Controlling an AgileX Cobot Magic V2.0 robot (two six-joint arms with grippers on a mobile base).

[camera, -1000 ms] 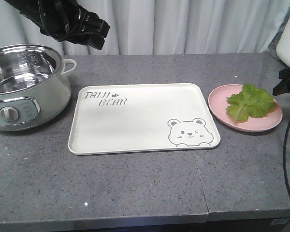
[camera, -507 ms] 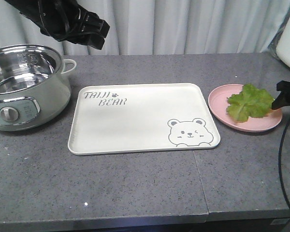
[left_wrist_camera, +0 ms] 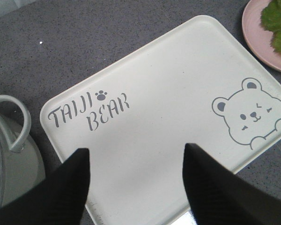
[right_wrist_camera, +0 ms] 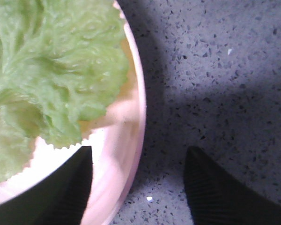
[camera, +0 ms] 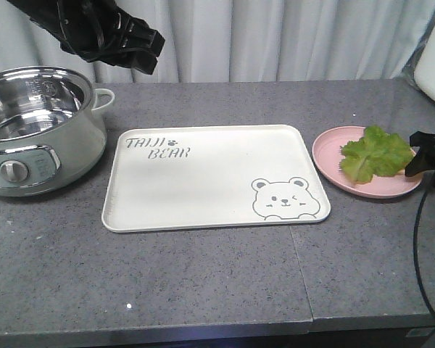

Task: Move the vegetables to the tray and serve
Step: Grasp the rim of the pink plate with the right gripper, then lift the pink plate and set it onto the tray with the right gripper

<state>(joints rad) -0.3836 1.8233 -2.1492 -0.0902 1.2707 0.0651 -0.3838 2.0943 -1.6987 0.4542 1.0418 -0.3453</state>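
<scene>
A large cream rectangular plastic tray (camera: 203,181) w/ grey "TAIJI BEAR" letters and a bear face lies flat on the grey speckled stone countertop (camera: 203,283). Left of the tray, near but apart, stands a pale-green electric pot w/ steel inside (camera: 36,138). Just beside the tray's right edge is a round pink plate (camera: 328,156). The crinkly light-green lettuce leaf (camera: 375,154) lies on this plate, not on the tray. Behind the tray hangs a white curtain (camera: 275,36).

The left gripper (left_wrist_camera: 136,152) hangs high above the tray and looks down at it. Its 2 black fingers are spread wide w/ only the tray seen btw. them. The right gripper (right_wrist_camera: 139,152) is low at the plate's side away from the tray, also spread wide: 1 finger over the plate by the leaf's edge, 1 over the countertop, the plate's rim btw. them. Whether it touches the leaf I cannot tell. A black cable (camera: 418,239) hangs near it.
</scene>
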